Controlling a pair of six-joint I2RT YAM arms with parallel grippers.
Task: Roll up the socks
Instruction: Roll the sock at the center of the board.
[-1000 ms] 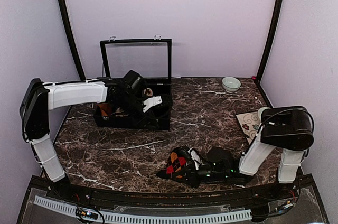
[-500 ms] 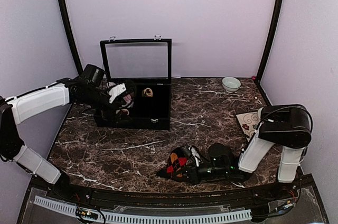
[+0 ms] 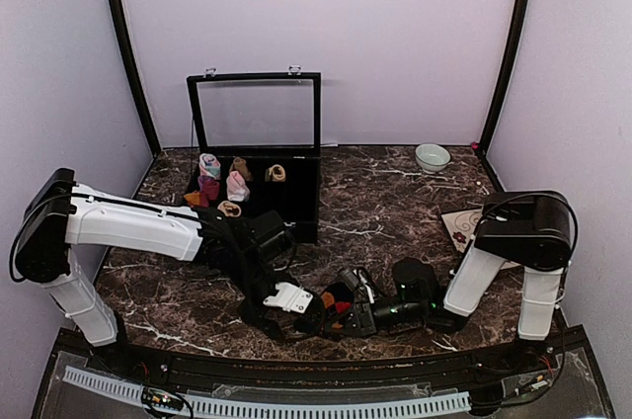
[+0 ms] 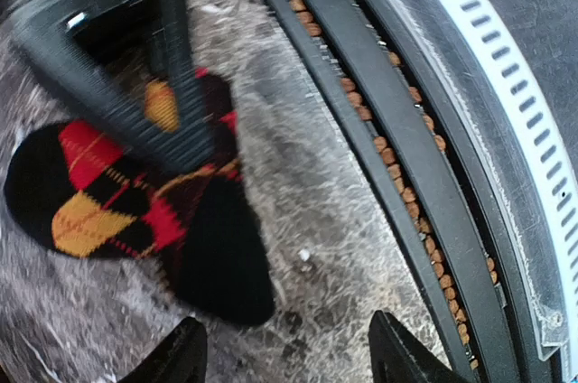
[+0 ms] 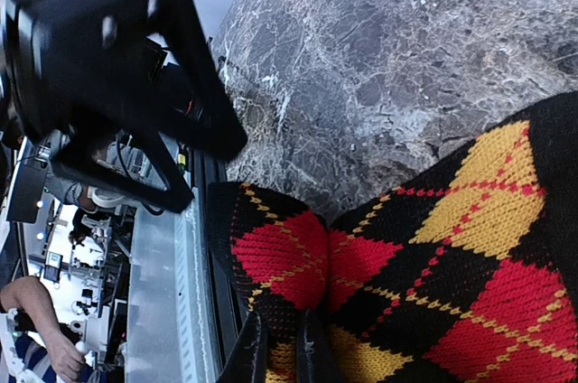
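Observation:
A black sock (image 3: pixel 339 302) with red and orange argyle diamonds lies bunched near the table's front edge. In the right wrist view my right gripper (image 5: pixel 278 351) is shut on a fold of this sock (image 5: pixel 406 247). It lies low on the table in the top view, my right gripper (image 3: pixel 357 314) pointing left. My left gripper (image 3: pixel 301 308) hovers just left of the sock. In the left wrist view the left gripper (image 4: pixel 289 360) is open over bare marble, and the sock's black end (image 4: pixel 217 275) lies just ahead of its left finger.
A black case (image 3: pixel 296 204) with its lid up stands at the back left and holds small sock rolls (image 3: pixel 237 185). A pale bowl (image 3: pixel 432 156) sits at the back right, a patterned card (image 3: pixel 462 229) at the right. The table's front rail (image 4: pixel 424 175) runs close to the left gripper.
My left arm has swung from the case down to the front of the table beside the sock. Its jaws now stand open and empty. The right arm has stayed put.

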